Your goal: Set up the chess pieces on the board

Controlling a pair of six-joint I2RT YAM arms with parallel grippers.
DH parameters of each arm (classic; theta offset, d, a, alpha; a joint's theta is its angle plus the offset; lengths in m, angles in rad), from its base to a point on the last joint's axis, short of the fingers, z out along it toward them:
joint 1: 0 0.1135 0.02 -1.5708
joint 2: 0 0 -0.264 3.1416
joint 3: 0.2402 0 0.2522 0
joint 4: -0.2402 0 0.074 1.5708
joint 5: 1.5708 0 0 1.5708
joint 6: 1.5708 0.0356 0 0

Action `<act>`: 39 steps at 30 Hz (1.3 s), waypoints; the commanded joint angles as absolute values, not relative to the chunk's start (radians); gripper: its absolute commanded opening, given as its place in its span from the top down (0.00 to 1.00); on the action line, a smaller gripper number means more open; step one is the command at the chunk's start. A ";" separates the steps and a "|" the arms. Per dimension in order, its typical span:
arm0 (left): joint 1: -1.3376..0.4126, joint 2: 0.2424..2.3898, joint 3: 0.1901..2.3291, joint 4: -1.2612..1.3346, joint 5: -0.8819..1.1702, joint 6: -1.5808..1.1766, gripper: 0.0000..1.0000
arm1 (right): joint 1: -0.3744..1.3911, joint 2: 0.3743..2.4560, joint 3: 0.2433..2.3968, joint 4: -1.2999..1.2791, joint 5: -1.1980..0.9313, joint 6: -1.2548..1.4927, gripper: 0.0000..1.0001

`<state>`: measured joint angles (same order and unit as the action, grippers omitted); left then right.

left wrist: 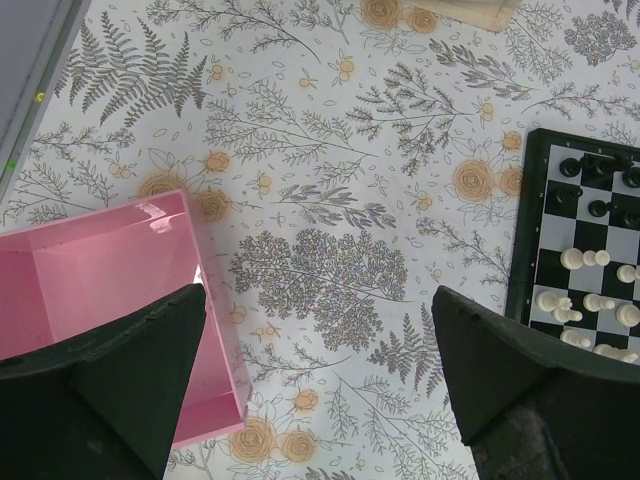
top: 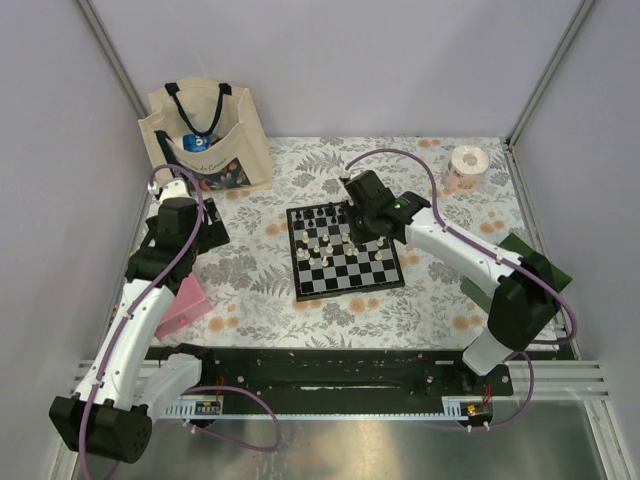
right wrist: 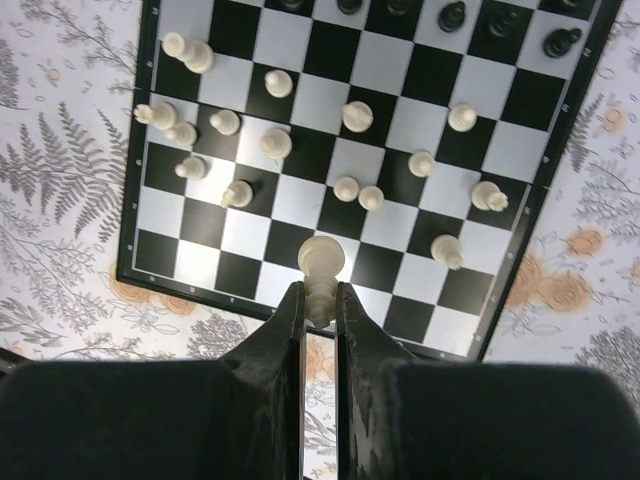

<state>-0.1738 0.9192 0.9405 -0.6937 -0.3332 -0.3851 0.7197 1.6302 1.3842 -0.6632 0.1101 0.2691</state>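
Fingers (right wrist: pixel 287 330) of the right gripper (right wrist: pixel 320 310) are clamped on one cream-white piece (right wrist: pixel 320 258) above the board (right wrist: pixel 300 205), at its edge. Other cream chess pieces (right wrist: pixel 357 115) are scattered over the squares, with black ones along the opposite row.

Seen from the left wrist, the left gripper (left wrist: pixel 320 370) hangs spread wide beside the board, a pink box (left wrist: pixel 100 270) under one finger.

From above, a tote bag (top: pixel 205 135) holding something blue stands beyond the board's far-left corner, and a tape roll (top: pixel 466 165) beyond its far-right corner.

Bright, even overhead light here, shadows soft and short beside the chess pieces (right wrist: pixel 357 116); a white glint of glare on the pink box (left wrist: pixel 110 285); up close the right pincer (right wrist: pixel 319 305) looms dark and slightly soft-edged
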 commanded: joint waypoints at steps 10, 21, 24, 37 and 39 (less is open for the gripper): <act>-0.163 0.902 0.948 -0.646 -0.307 -0.382 0.01 | 0.672 1.528 1.278 -0.738 0.115 0.267 0.98; -0.160 0.908 0.950 -0.643 -0.295 -0.382 0.01 | 0.675 1.545 1.207 -0.723 0.037 0.293 0.97; -0.158 0.908 0.946 -0.641 -0.291 -0.382 0.01 | 0.686 1.568 1.209 -0.721 0.022 0.290 0.97; -0.152 0.911 0.946 -0.640 -0.279 -0.387 0.01 | 0.727 1.627 1.204 -0.724 0.031 0.305 0.97; -0.152 0.910 0.946 -0.638 -0.279 -0.388 0.01 | 0.735 1.635 1.200 -0.724 0.044 0.314 0.96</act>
<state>-0.1589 0.9180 0.9405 -0.6861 -0.2970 -0.3851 0.7109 1.6127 1.2034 -0.7303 0.0334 0.2932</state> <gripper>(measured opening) 0.988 0.150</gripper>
